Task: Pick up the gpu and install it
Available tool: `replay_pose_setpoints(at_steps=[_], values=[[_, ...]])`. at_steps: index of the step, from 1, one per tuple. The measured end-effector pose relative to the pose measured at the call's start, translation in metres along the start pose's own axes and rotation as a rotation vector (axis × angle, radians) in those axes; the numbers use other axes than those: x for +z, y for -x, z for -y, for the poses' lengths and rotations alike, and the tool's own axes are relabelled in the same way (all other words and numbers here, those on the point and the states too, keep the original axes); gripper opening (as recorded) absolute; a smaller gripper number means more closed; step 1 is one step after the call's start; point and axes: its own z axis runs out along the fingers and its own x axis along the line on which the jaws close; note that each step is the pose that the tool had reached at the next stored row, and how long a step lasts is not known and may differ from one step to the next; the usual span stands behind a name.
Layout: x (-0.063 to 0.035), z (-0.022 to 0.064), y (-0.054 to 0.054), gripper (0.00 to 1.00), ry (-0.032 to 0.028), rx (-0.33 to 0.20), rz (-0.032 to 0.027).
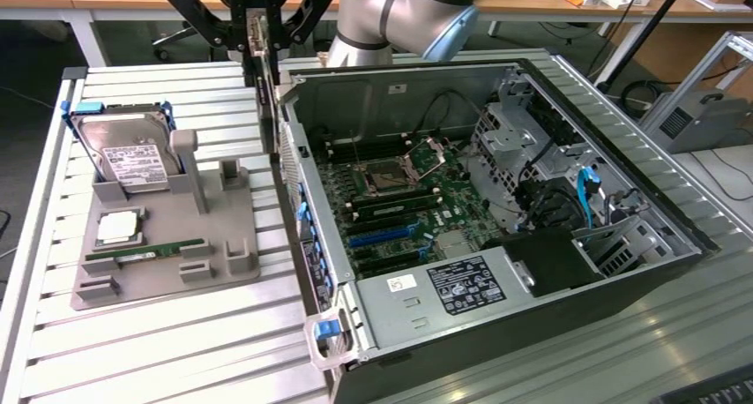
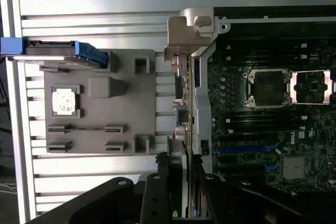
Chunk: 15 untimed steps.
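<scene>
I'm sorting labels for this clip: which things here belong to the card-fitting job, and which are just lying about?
In the job: black gripper, shut on the thin flat card with silver metal bracket; open dark computer case.
Lying about: grey parts holder; white-labelled hard drive; silver square chip; narrow green RAM stick.

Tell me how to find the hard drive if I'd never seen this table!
Start at the big open computer case; beside it, on the exterior view's left, lies a grey tray. At the tray's far end stands the hard drive, propped up rather than flat. It alone has blue side rails and a white label, unlike the small square chip and thin green stick nearby.
</scene>
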Motion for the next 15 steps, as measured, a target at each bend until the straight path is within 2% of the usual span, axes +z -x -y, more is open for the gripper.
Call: replay_pose_setpoints(at_steps=[10,15], values=[[0.0001,0.0001,0.0021,0.27,0.0,0.0,0.0],[0.0004,0.0005,0.0068,0.27,0.0,0.0,0.0]])
